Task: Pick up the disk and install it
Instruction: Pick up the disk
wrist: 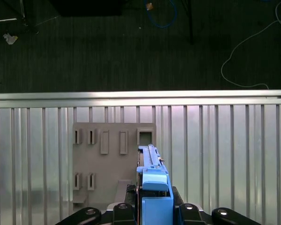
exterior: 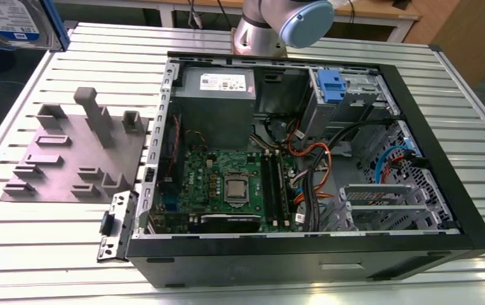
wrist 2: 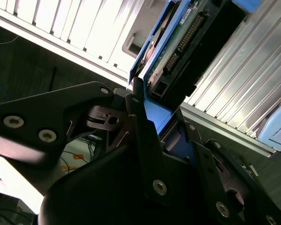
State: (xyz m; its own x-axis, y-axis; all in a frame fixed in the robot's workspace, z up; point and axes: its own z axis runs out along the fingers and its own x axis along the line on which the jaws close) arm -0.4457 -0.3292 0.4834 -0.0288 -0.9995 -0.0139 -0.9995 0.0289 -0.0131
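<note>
First wrist view: the disk (wrist: 153,180) is seen edge-on, clamped by its blue bracket between the black fingers (wrist: 124,213) of the gripper (wrist: 153,211). It is held in the air, with the grey fixture plate (wrist: 110,154) behind it. In the second wrist view its circuit-board face is shown. In the exterior view the open computer case (exterior: 310,159) is set just beside the plate, on the exterior view's right. Both are carried by the slatted table (exterior: 47,235).

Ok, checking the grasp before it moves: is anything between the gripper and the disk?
Nothing. Both wrist views show the gripper clamped directly on the disk, at its blue bracket.
</note>
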